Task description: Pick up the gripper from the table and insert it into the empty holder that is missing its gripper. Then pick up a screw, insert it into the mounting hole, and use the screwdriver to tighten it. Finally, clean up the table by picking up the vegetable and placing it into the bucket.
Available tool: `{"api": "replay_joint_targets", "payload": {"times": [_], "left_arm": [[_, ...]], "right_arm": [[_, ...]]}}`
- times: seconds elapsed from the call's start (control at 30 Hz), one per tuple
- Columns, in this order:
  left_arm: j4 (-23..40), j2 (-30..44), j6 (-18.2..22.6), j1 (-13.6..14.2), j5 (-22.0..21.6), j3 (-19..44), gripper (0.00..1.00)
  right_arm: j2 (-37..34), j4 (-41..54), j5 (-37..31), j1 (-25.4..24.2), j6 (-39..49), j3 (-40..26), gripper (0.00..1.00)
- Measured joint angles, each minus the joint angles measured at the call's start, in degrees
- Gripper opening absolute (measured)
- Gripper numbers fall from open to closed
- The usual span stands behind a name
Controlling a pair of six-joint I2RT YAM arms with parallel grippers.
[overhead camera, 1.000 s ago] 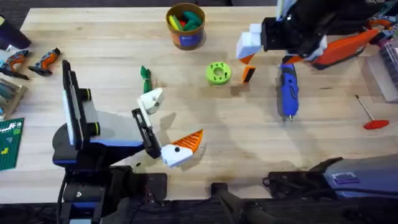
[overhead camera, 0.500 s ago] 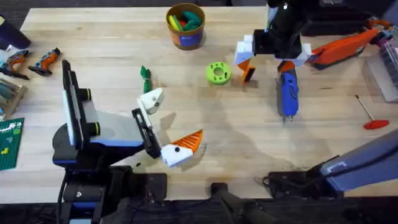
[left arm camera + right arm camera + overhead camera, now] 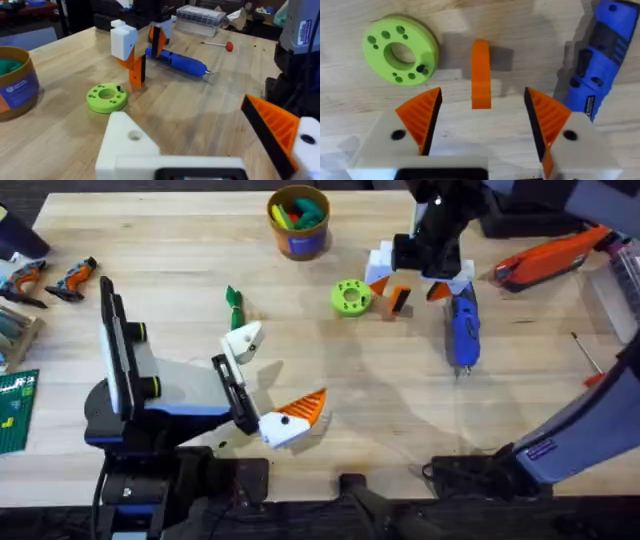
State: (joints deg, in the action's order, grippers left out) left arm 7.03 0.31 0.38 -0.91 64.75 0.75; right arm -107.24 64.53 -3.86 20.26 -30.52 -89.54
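Overhead: the right gripper [image 3: 407,280] hangs over the orange gripper [image 3: 398,299] standing on the bench [image 3: 400,410] between the green disc [image 3: 350,297] and screwdriver [image 3: 461,327], placed for a straddling grasp. Left wrist: the holder [image 3: 131,145] faces its orange-tipped partner, fingers apart, leaving room for insertion. Right wrist: the orange fingers [image 3: 421,115] are spread wide either side of the tip, not touching.
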Motion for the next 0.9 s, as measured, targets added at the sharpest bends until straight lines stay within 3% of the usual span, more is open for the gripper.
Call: {"api": "replay_joint_targets", "payload": {"times": [0.47, 0.7, 0.9], "left_arm": [[0.0, 0.0, 0.0, 0.0, 0.0, 0.0, 0.986], [0.0, 0.0, 0.0, 0.0, 0.0, 0.0, 0.986], [0.0, 0.0, 0.0, 0.0, 0.0, 0.0, 0.986]], "right_arm": [[-2.7, -0.9, 0.6, -0.3, 0.7, 0.0, 0.934], [-3.3, -1.4, 0.6, -0.5, 1.0, 0.0, 0.775], [-3.3, -2.3, 0.6, -0.6, 1.0, 0.0, 0.701]]}}
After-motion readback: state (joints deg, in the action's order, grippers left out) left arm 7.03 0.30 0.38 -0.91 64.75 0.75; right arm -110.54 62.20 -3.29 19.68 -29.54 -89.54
